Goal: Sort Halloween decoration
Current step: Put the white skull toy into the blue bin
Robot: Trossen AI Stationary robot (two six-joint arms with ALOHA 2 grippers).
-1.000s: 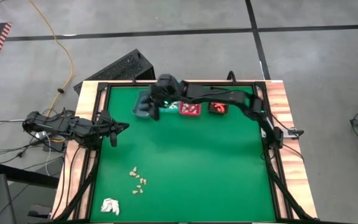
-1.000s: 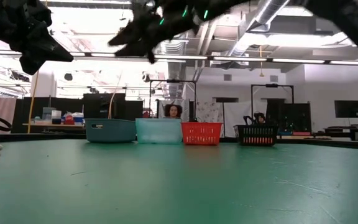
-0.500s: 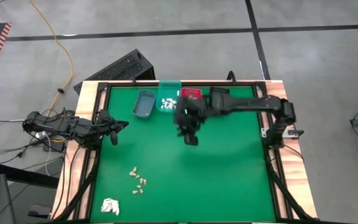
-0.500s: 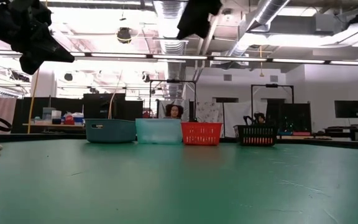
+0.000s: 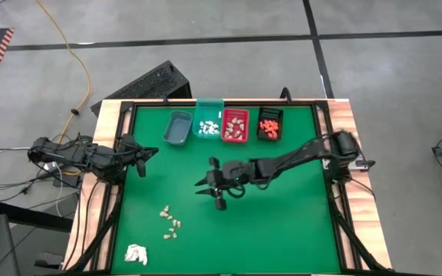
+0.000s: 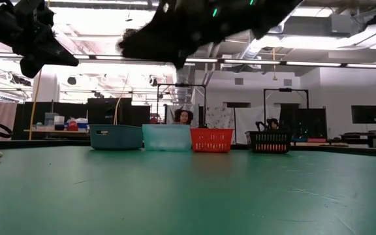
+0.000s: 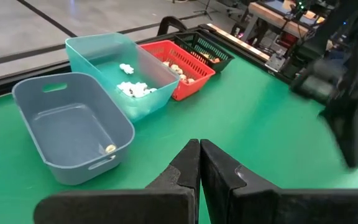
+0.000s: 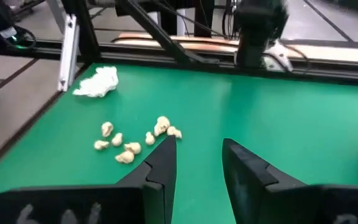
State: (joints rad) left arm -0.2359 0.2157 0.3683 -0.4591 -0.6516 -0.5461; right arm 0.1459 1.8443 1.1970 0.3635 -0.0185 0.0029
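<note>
Where blurred in low view, right gripper point(image 5: 215, 192) hovered mid-table, fingers parted, seemingly empty; left gripper point(image 5: 149, 156) closed at edge; beige pieces point(image 5: 170, 223) loose.

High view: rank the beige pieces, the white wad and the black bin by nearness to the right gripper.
From the right gripper:
1. Beige pieces, toward the table's near left.
2. White wad, near-left corner.
The black bin, in the far row, is too close to the white wad to rank.

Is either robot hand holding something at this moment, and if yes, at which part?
Nothing is held. The right hand is open and empty above the green mat; the left hand is shut on nothing.
</note>
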